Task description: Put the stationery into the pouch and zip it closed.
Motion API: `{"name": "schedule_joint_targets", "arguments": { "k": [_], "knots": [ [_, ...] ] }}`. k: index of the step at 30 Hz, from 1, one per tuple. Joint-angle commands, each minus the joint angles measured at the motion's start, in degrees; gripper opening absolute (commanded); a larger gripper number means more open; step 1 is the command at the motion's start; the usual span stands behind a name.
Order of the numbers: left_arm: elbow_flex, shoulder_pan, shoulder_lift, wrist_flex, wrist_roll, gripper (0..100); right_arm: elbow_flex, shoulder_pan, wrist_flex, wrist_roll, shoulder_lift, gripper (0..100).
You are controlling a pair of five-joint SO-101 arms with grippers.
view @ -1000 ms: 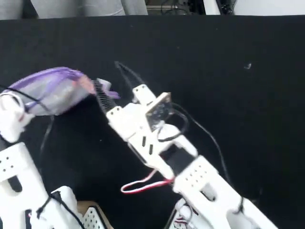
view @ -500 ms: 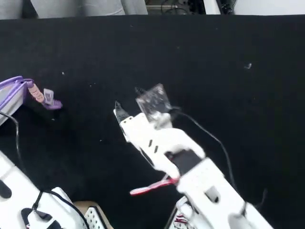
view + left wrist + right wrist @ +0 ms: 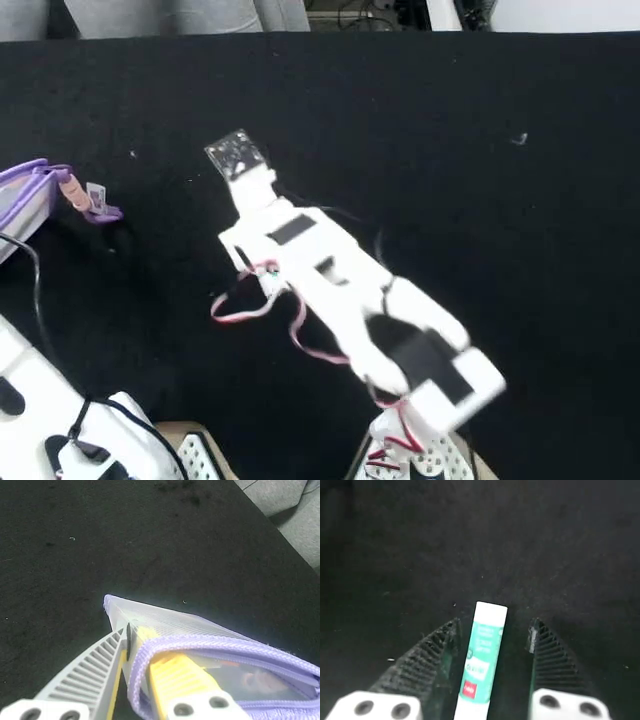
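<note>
Black bench, purple pouch at its left edge.
The left gripper is closed on the pouch rim. The right gripper is partly open, its 2 fingers straddling a green-and-white stationery stick lying on the bench.

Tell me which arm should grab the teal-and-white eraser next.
Right. Its open gripper straddles the eraser, one finger on each side. The left gripper is shut on the pouch, so it is likely occupied.
</note>
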Motion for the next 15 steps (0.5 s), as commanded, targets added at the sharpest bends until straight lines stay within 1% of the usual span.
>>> {"name": "schedule_joint_targets", "arguments": {
  "k": [1, 9, 11, 15],
  "knots": [
    [-1.3, -0.5, -0.4, -1.6, 0.2, 3, -11.6, 0.5, 6.8, -0.4, 6.5, 20.8],
    [-1.3, -0.5, -0.4, -1.6, 0.2, 3, -26.7, 0.5, 19.3, -0.4, 18.4, 20.6],
    [-1.3, -0.5, -0.4, -1.6, 0.2, 3, -30.0, 0.6, 21.8, -0.4, 21.1, 16.3],
    [-1.3, -0.4, -0.4, -1.6, 0.2, 3, -36.8, 0.9, 26.5, -0.4, 26.2, 1.7]
  ]
}}
